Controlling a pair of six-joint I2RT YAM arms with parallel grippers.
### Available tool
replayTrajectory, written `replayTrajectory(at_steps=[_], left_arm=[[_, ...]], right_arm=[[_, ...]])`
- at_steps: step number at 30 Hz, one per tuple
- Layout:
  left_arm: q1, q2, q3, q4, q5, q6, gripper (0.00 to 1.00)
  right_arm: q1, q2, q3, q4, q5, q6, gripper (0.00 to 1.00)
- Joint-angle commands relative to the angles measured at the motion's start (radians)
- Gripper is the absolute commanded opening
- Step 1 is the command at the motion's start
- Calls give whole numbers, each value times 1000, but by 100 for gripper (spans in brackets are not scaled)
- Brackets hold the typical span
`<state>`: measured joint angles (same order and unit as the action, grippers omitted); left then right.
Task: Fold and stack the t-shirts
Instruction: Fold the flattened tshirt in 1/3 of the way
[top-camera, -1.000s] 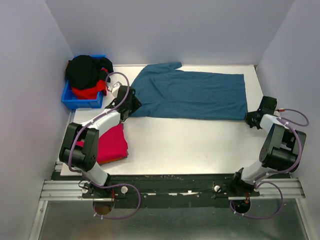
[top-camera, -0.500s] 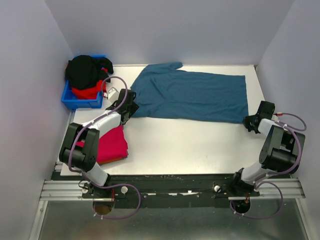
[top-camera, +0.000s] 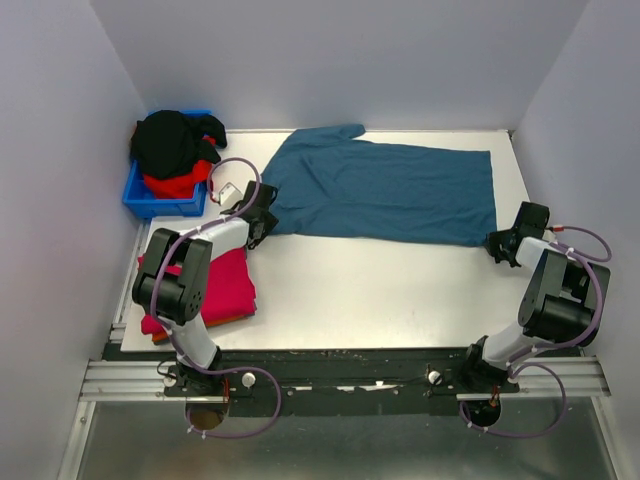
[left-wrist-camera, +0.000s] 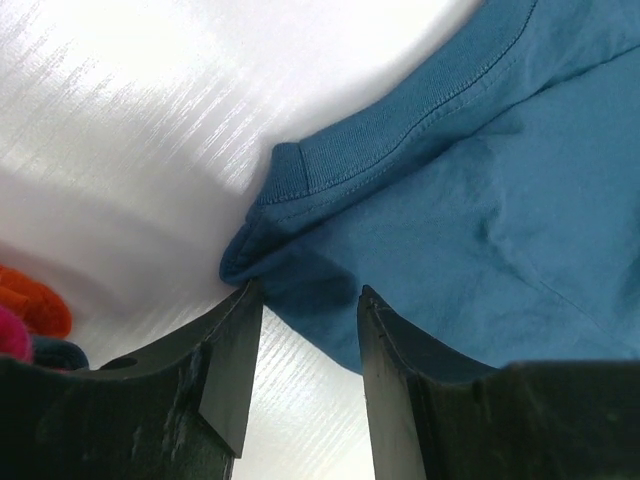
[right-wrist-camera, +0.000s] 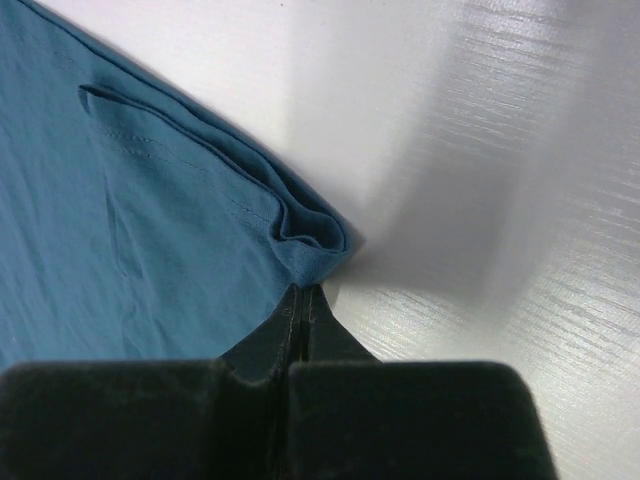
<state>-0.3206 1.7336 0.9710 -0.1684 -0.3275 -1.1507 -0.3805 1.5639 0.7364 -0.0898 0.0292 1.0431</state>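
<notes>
A: Where's the teal t-shirt?
B: Spread flat across the far worktop. Our right gripper is clamped on one corner. The left gripper is open, astride the opposite corner.
A: Soft, limp, light. We grab hems at corners.

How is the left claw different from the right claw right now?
The left claw is open, its fingers apart with a corner of the blue shirt between them. The right claw is shut tight, pinching another corner. The left claw is at the shirt's end near the blue bin, and the right claw is at the opposite end. Both are at the near edge of the same shirt.
</notes>
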Motion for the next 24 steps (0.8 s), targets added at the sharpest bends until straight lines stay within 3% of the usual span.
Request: replayTrajectory(at_steps=[1,14,24], left_arm=[[0,18,35,-72,-44,-29,52],[-20,-52,15,-125,-81,-46,52],[-17,-3,31,-132,-71,-66,52]], right_arm=[[-1,19,14,12,-14,11,1],[-1,24,21,-1,-12,1,1],[-1,24,23,-1,-23,2,1]])
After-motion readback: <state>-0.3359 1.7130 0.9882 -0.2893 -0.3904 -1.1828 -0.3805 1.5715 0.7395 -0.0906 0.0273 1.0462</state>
